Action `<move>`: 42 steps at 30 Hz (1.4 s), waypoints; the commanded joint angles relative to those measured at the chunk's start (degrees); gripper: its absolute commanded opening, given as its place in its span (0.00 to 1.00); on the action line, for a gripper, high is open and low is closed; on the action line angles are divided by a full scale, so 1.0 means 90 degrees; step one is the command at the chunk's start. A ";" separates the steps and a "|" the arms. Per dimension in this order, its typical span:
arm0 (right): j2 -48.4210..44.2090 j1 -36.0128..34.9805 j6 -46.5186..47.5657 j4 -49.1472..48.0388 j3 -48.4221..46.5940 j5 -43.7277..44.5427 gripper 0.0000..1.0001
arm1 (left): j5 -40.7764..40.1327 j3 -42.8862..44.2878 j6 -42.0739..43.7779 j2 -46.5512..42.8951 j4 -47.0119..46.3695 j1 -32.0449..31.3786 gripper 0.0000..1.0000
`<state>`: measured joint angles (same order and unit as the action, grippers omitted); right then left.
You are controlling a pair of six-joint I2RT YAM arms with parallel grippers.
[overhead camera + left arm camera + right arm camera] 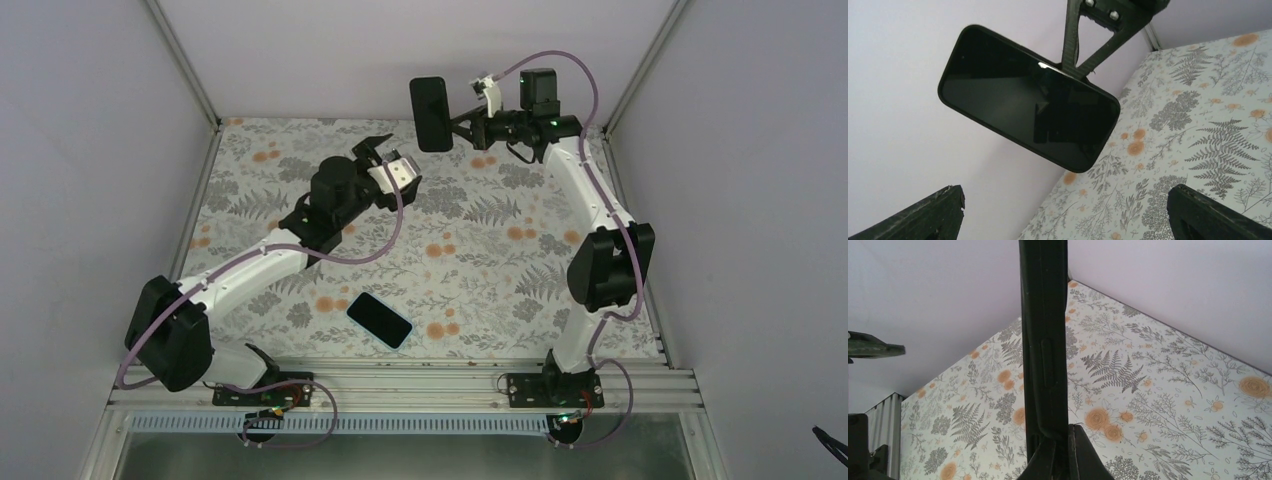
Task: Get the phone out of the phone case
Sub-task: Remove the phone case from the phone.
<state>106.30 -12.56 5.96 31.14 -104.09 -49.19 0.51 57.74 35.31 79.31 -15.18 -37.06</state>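
From my remote station's overhead feed: the right gripper is clamped shut on the phone case, holding it raised off the floral table at the 12 o'clock end, in front of the back wall, with its long side roughly upright. The phone is still in the case; another phone lies flat on the table by itself at about 6 o'clock, near the front rail and between the two arm bases, well apart from the case and touching neither arm. The left gripper, out toward 11 o'clock, has its fingers spread wide with nothing between them, and it points toward the held case. On my left wrist feed the case hangs tilted, its dark glossy face with a raised rim turned to the camera, above the parted black fingertips at the bottom corners. On the right wrist feed I see the case edge-on, a narrow black bar rising from the closed gripper at 6 o'clock of the frame.
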 commanded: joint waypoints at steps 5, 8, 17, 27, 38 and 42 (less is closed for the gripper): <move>-0.0514 0.0019 0.1159 0.0445 0.0280 -0.0147 0.03 | 0.2006 0.1278 -0.0197 -0.0294 0.1372 0.0940 1.00; -0.0825 0.0021 0.1622 0.0634 0.0593 -0.0175 0.03 | 0.3056 0.2246 0.0391 0.0004 0.2668 0.1442 1.00; -0.1174 -0.0149 0.2836 0.1653 0.1038 -0.0503 0.03 | 0.5381 0.6570 0.2406 0.2768 0.7918 0.1832 1.00; -0.1456 -0.0377 0.3055 0.1901 0.1010 -0.0554 0.03 | 0.6240 0.8664 0.3236 0.4421 1.0161 0.1823 0.97; -0.1267 -0.0528 0.3113 0.1809 0.1014 -0.0554 0.03 | 0.6648 0.8263 0.3405 0.4176 1.0319 0.1842 0.84; -0.1273 -0.0572 0.3086 0.1756 0.1009 -0.0637 0.03 | 0.6699 0.8263 0.3348 0.4187 1.0321 0.1845 0.75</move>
<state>95.13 -16.93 32.99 49.17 -93.73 -50.48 57.63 132.20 64.05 118.61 76.73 -20.73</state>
